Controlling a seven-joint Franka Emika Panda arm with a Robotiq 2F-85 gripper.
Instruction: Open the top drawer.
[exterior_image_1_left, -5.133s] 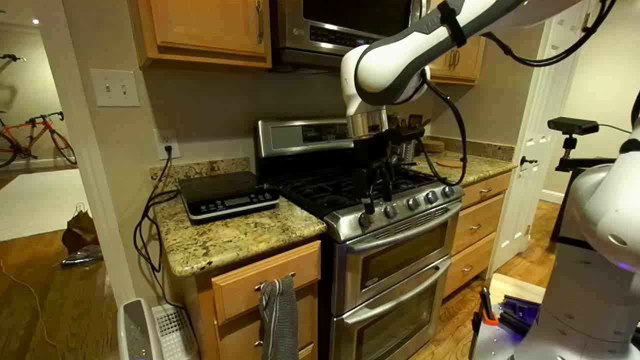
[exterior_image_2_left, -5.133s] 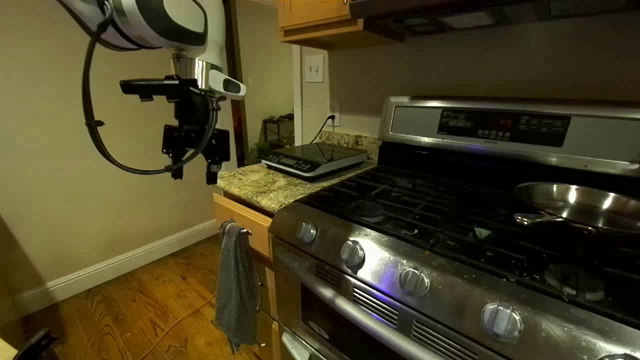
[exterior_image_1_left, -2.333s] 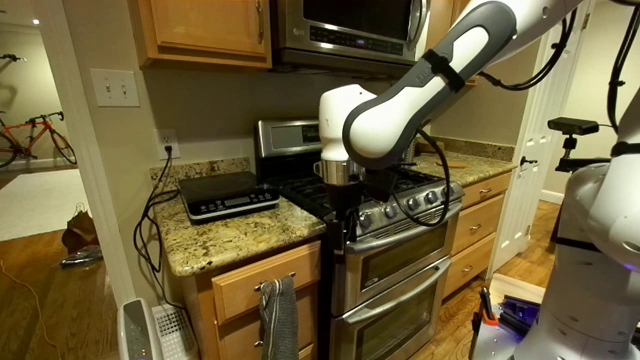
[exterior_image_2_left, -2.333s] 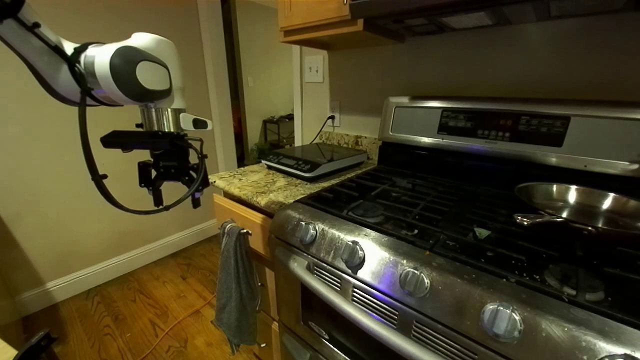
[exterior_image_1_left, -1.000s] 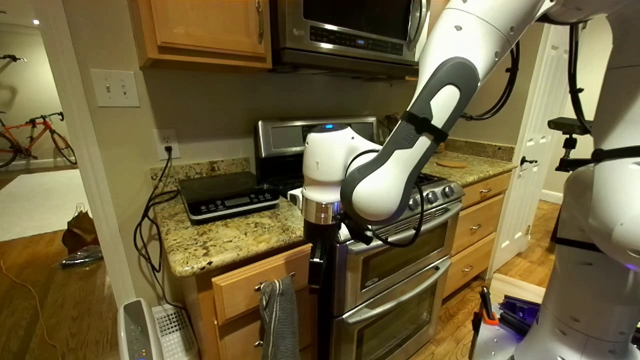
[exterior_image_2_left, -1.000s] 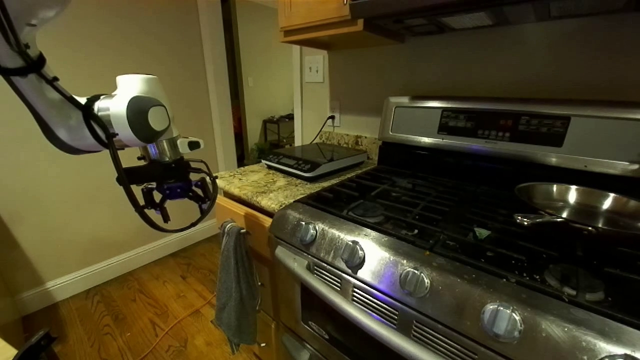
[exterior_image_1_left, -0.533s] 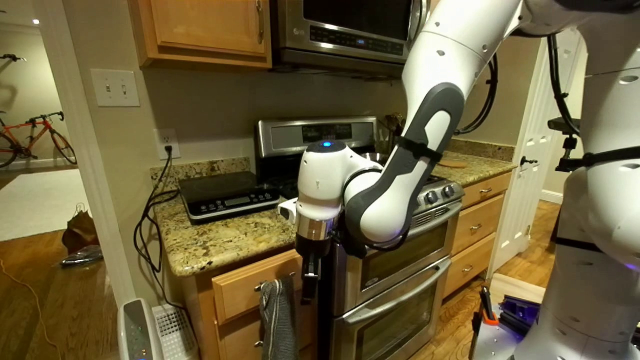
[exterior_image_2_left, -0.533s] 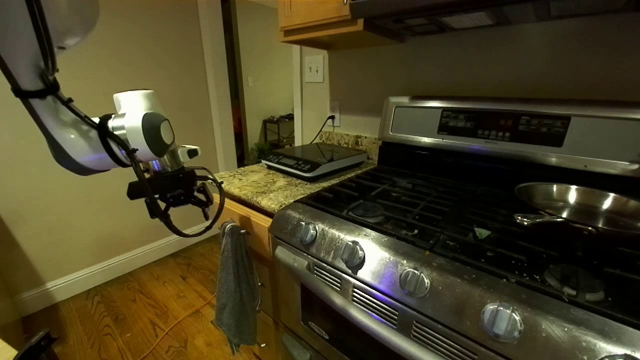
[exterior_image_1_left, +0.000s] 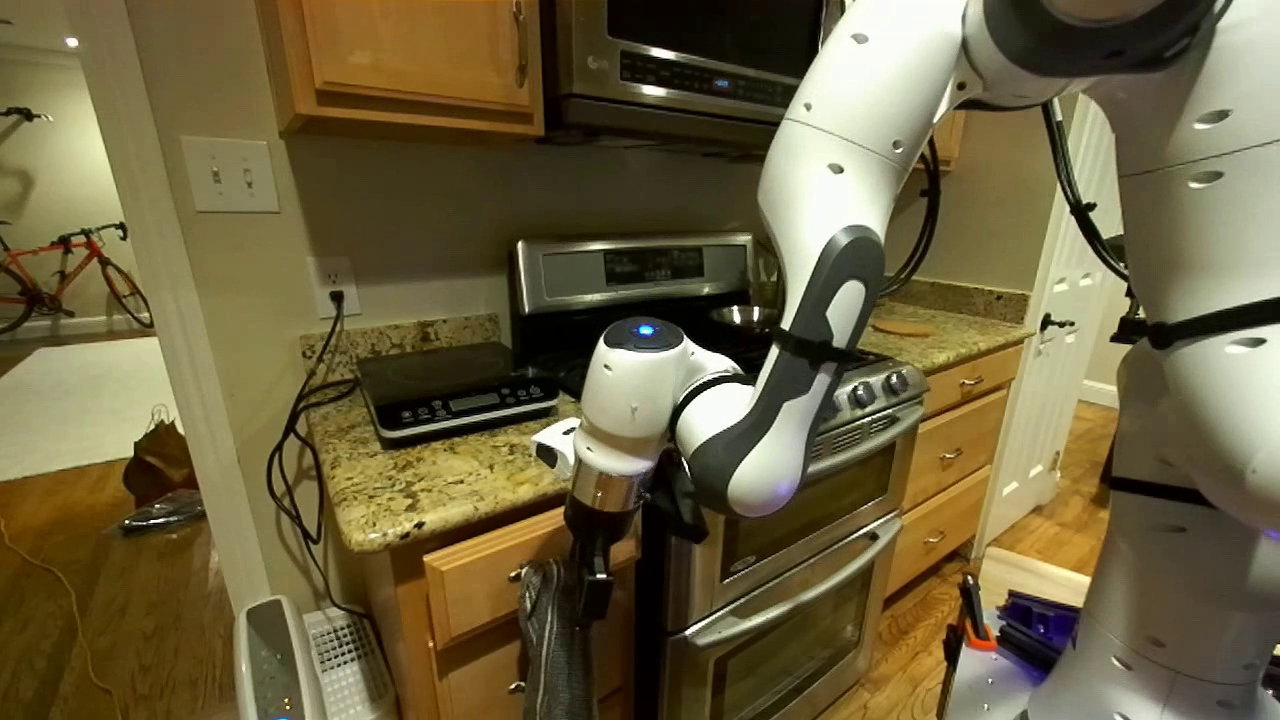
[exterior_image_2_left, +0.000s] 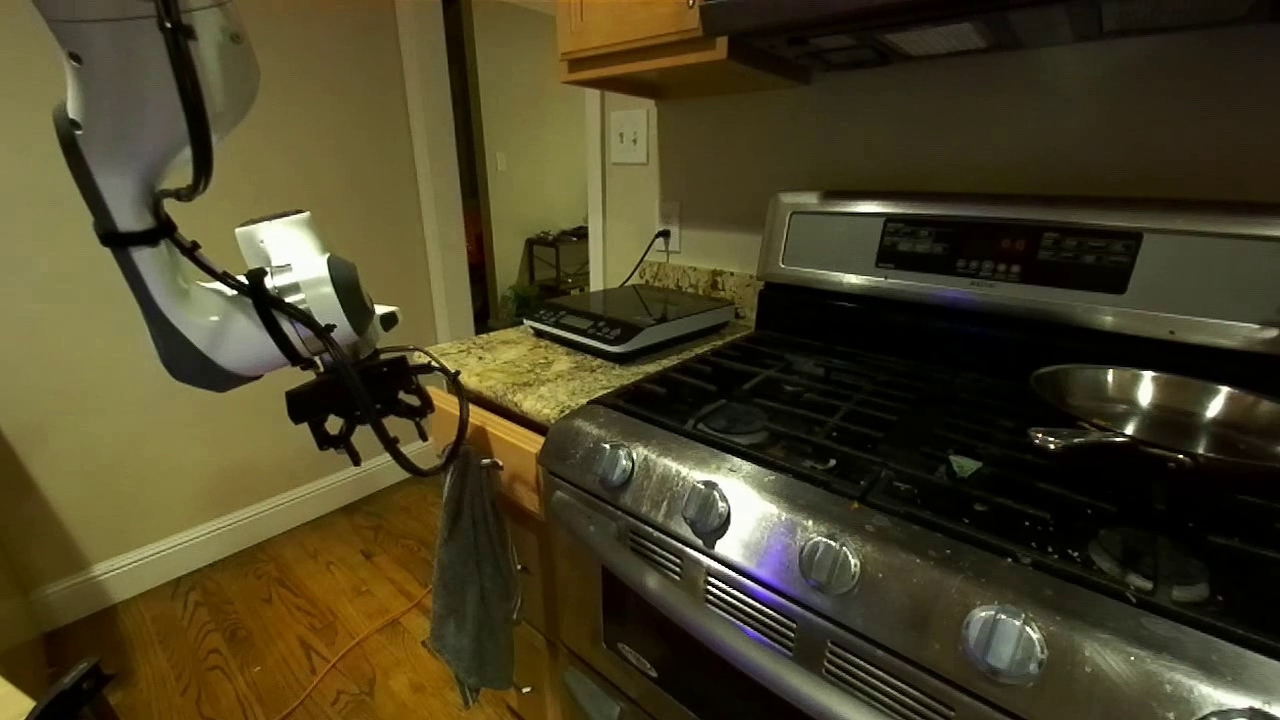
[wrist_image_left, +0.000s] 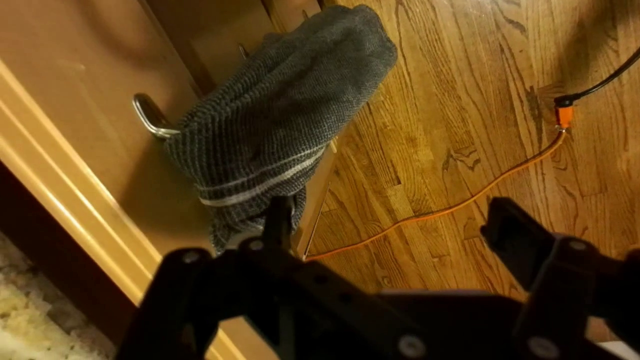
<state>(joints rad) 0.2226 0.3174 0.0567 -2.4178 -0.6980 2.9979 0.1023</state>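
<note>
In an exterior view, a smooth white arm (exterior_image_1_left: 835, 150) with gray trim, bent low beside the stainless steel stove (exterior_image_1_left: 800, 530); at its end, the slim black gripper (exterior_image_1_left: 594, 590), tilted and nearly edge-on. Just under the rounded, speckled granite countertop (exterior_image_1_left: 430, 490), the top drawer (exterior_image_1_left: 470, 590) in honey-colored wood with a beveled rim, partly hidden behind the gripper and a gray towel (exterior_image_1_left: 555, 660), the towel cut off at the bottom edge. Hard to judge from here: contact between gripper and towel. In an exterior view with a shiny, round skillet (exterior_image_2_left: 1170, 405) cropped at the right edge, the top drawer only as a narrow slanting strip; a looped black cable (exterior_image_2_left: 465, 412) across the gripper, making its shape hard to read; arm cut off at the top edge. In the wrist view, coarse ribbed knit with pale stripes, draped over a curved metal handle (wrist_image_left: 144, 116) on the top drawer, most of the bar covered; beyond, a glossy, grained wooden floor (wrist_image_left: 425, 125) and a thin orange cord (wrist_image_left: 440, 213). Dark, soft-focused fingers (wrist_image_left: 520, 245) standing wide apart, grip released, floor and cord showing between; one finger overlapping the striped towel, touching or apart impossible to say.
</note>
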